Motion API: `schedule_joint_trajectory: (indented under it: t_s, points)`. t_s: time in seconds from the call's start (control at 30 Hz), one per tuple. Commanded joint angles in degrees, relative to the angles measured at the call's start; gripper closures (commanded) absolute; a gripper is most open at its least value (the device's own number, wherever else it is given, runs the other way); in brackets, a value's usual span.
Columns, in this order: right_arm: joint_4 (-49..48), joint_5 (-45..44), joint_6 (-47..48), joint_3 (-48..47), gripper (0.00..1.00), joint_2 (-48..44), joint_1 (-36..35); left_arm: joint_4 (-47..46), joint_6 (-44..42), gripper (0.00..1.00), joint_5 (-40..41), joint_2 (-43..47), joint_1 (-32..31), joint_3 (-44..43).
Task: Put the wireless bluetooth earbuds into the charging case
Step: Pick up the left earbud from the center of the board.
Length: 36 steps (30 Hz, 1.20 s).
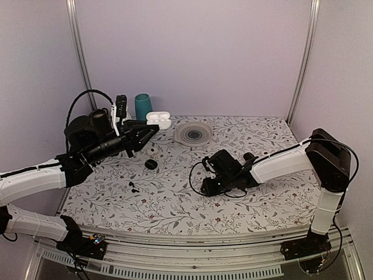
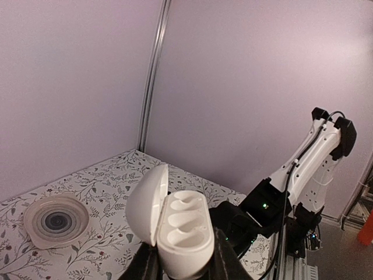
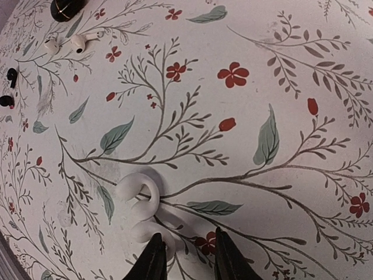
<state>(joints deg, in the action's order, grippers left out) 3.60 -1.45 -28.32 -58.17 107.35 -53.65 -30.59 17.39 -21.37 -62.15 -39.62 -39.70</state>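
L hand (image 2: pixel 183 265) clamps white case (image 2: pixel 180 227), lid up; R hand (image 3: pixel 189 259) low over bench (image 3: pixel 280 70).
R hand narrow, nothing gripped; white curled piece (image 3: pixel 140 198) touches one finger. White buds (image 3: pixel 77 41) and black buds (image 3: pixel 10 74) lie at 10-11 o'clock, near black case (image 3: pixel 67 9).

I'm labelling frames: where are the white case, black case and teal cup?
White case (image 2: pixel 182 228): left wrist view, its inner tray.
Black case (image 1: pixel 151 164): top view, its top.
Teal cup (image 1: pixel 143 107): top view, its side wall.
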Motion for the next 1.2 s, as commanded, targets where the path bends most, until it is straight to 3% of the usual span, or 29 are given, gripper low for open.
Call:
schedule_joint_trajectory:
  t_s: [0.0, 1.17]
  points:
    - [0.65, -0.33, 1.05, -2.01, 0.71, 1.68, -0.92, -1.23, -0.27, 1.00, -0.47, -0.30, 0.77, -0.07]
    - [3.21, -2.03, 0.38, 0.62, 0.72, -0.86, -3.92, -1.57, 0.02, 1.00, -1.28, -1.48, 0.77, -0.72]
